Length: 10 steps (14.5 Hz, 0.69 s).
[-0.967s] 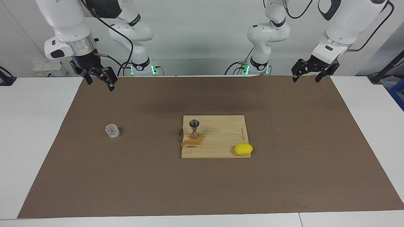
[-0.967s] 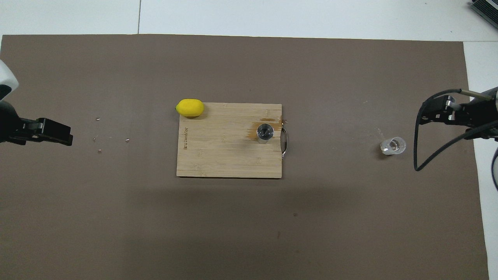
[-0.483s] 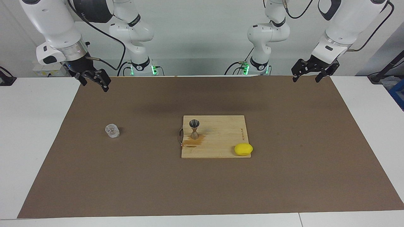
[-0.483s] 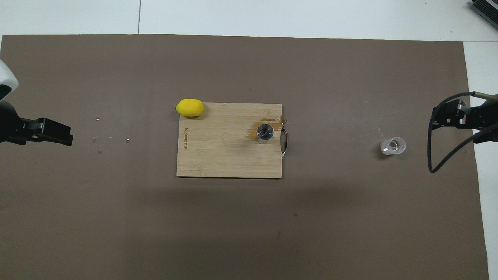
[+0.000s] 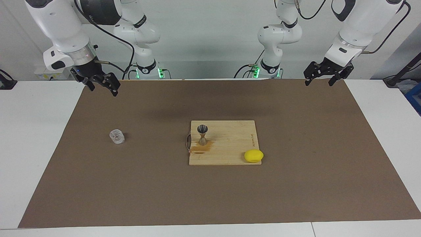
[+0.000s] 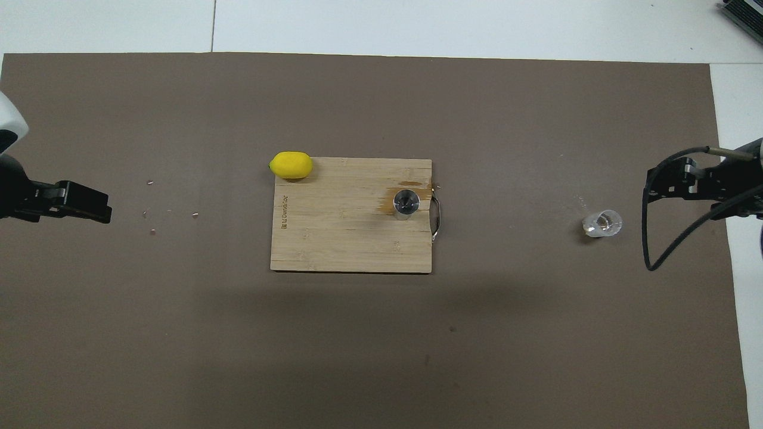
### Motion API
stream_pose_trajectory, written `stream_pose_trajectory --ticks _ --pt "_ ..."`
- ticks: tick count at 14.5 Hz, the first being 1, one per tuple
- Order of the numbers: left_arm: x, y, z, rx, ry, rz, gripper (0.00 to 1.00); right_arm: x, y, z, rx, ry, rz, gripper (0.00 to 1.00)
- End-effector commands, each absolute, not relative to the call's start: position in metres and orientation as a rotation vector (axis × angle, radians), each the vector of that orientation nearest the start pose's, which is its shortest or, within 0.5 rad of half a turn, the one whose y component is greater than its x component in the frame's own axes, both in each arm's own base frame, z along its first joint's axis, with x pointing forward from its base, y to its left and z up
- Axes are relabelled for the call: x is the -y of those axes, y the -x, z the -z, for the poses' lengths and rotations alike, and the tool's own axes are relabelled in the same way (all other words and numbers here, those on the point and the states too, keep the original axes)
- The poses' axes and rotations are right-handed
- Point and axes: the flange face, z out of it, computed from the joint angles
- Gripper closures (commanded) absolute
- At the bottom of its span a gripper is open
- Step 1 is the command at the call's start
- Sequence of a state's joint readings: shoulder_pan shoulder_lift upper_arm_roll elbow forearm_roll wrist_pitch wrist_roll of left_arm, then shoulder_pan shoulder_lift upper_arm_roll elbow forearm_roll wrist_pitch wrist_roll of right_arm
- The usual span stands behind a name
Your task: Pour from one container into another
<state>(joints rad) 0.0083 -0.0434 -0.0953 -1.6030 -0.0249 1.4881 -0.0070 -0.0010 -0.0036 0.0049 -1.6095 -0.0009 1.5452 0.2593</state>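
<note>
The clear textured glass cup (image 5: 116, 136) stands on the brown mat toward the right arm's end of the table; it also shows in the overhead view (image 6: 602, 223). The steel hourglass jigger (image 5: 202, 135) stands upright on the wooden cutting board (image 5: 230, 144), near its metal handle, and shows from above in the overhead view (image 6: 406, 202). My right gripper (image 5: 103, 89) (image 6: 661, 185) is open and empty, raised over the mat's edge beside the cup. My left gripper (image 5: 318, 84) is open and empty, waiting raised over the left arm's end of the mat (image 6: 98, 208).
A yellow lemon (image 5: 253, 156) lies at the board's corner farthest from the robots, toward the left arm's end (image 6: 291, 165). A brown wet stain (image 5: 200, 149) marks the board (image 6: 334, 238) beside the jigger. Small drops of liquid lie on the mat (image 6: 536, 333) near the left gripper.
My right gripper swung out toward its end of the table and has come back to about where it was a second ago. The cup, the jigger and the left arm have not moved.
</note>
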Motion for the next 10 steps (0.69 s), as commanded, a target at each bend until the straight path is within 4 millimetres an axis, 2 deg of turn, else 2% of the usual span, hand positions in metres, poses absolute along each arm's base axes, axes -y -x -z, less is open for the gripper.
stream_pose_trajectory --ticks 1,10 --pt "0.0467 -0.522 -0.6273 -0.131 3.147 -0.105 0.0 -0.0012 -0.5432 -0.6039 -0.328 3.103 -0.095 0.0" --pt "0.0467 -0.522 -0.6273 -0.131 3.147 -0.105 0.0 -0.0044 -0.5439 -0.6028 -0.313 3.121 -0.08 0.0"
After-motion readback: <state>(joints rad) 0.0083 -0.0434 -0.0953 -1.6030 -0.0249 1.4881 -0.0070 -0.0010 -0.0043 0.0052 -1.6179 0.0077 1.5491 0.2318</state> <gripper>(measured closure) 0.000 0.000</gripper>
